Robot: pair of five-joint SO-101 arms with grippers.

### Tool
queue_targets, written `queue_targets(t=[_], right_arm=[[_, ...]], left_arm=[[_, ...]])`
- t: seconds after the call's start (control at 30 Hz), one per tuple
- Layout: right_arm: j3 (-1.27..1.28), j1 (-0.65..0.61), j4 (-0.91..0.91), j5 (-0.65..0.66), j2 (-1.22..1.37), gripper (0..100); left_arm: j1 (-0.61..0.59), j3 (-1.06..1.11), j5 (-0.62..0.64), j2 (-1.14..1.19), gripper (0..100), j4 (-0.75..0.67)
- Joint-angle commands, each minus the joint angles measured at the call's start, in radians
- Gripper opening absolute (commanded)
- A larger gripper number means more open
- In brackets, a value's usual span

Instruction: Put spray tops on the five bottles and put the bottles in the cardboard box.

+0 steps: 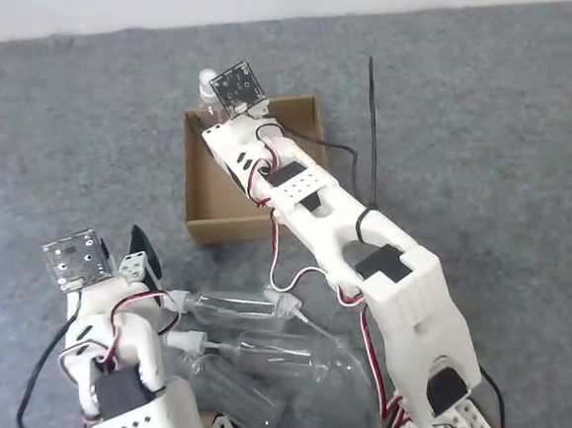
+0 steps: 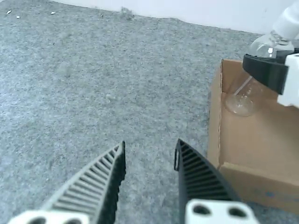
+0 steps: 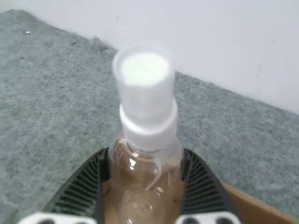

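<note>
Bottle (image 3: 145,191) with its white spray top (image 3: 145,93) on is clamped in the right gripper (image 3: 145,159), jaws squeezing the clear body from both sides. It's held at the far corner of the cardboard box (image 1: 214,185). Left gripper (image 2: 150,144) is partly open with nothing in it, over the grey carpet (image 1: 476,110) just beside the box. More clear bottles (image 1: 236,305) are lying on their sides between the arm bases.

We can read no text, number or sign here; a small blue mark (image 2: 270,194) on the box (image 2: 247,179) is too faint to make out.
</note>
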Motion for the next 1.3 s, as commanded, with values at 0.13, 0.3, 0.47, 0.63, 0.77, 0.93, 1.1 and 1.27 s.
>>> queue_targets(t=[0.13, 0.3, 0.47, 0.63, 0.77, 0.93, 1.1, 1.27], right_arm=[[-0.048, -0.007, -0.022, 0.014, -0.015, 1.0], [-0.048, -0.013, -0.015, 0.017, -0.016, 3.5], [-0.017, -0.030, -0.013, 0.015, -0.016, 16.5], [-0.009, -0.041, -0.013, 0.018, -0.016, 18.1], [-0.008, -0.044, -0.010, 0.020, -0.018, 18.2], [-0.014, -0.044, 0.053, 0.021, -0.025, 19.2], [-0.014, -0.051, 0.079, 0.021, -0.027, 29.3], [-0.009, -0.054, 0.079, 0.021, -0.027, 29.2]], left_arm=[[0.002, -0.013, -0.009, -0.015, 16, -0.035], [0.002, -0.013, -0.009, -0.015, 16, -0.035], [0.002, -0.013, -0.009, -0.015, 16, -0.034], [0.002, -0.012, -0.009, -0.015, 16, -0.034], [0.002, -0.012, -0.009, -0.015, 16, -0.034], [0.002, -0.012, -0.009, -0.015, 16, -0.034], [0.002, -0.012, -0.009, -0.015, 16, -0.034], [0.002, -0.012, -0.009, -0.015, 16, -0.034]])
